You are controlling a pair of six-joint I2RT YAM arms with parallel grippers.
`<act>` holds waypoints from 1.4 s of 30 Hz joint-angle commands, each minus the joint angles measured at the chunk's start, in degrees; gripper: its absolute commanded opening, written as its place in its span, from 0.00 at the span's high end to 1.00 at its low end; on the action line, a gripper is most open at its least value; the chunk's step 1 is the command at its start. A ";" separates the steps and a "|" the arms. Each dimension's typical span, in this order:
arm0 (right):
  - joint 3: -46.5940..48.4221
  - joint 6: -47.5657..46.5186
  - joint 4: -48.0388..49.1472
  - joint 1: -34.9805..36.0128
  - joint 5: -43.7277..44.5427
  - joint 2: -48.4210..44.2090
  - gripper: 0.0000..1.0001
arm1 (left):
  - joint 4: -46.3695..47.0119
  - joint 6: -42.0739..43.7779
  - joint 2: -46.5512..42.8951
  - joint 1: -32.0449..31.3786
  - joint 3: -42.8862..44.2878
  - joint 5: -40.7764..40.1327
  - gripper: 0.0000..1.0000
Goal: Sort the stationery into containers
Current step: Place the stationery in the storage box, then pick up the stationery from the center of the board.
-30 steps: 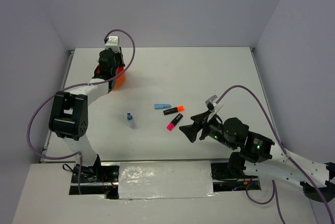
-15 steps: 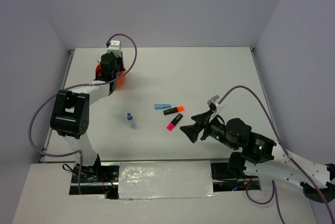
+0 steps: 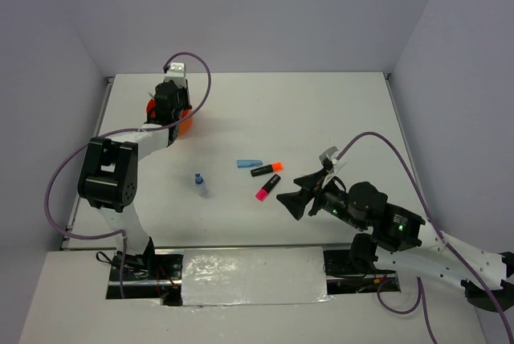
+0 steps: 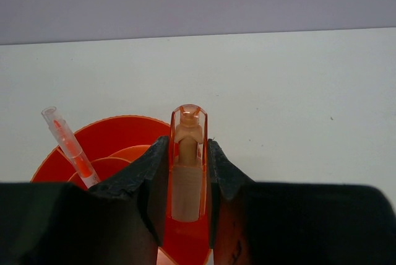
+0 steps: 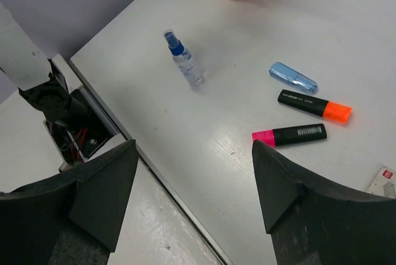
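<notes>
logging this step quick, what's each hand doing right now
Left hand: closed on an orange-cased beige piece, over the orange organiser.
Right hand: open, empty.

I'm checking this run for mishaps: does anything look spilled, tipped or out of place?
Only one small thing: the blue-capped clear bottle stands upright on the white table, no spill visible, but a thin orange pen leans askew in the round orange plastic organiser.
</notes>
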 commanded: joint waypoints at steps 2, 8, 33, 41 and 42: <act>-0.18 -0.17 1.62 -0.31 0.08 -1.32 0.19 | 4.45 1.41 1.37 0.38 -0.82 -0.84 0.71; -0.27 -0.08 1.53 -0.31 0.08 -1.58 0.18 | 4.80 1.67 1.20 0.38 -1.17 -1.54 0.58; 3.77 -0.34 -4.27 -0.14 1.31 -6.59 0.18 | -43.96 23.10 -1.62 -19.46 22.20 26.78 0.04; 2.46 0.54 -4.46 -0.31 -0.36 -8.26 0.18 | -58.90 31.91 7.25 -24.49 29.92 15.68 0.07; 2.28 0.80 -4.28 -0.14 -0.88 -8.44 0.18 | -61.44 31.91 8.30 -24.58 30.55 15.94 0.08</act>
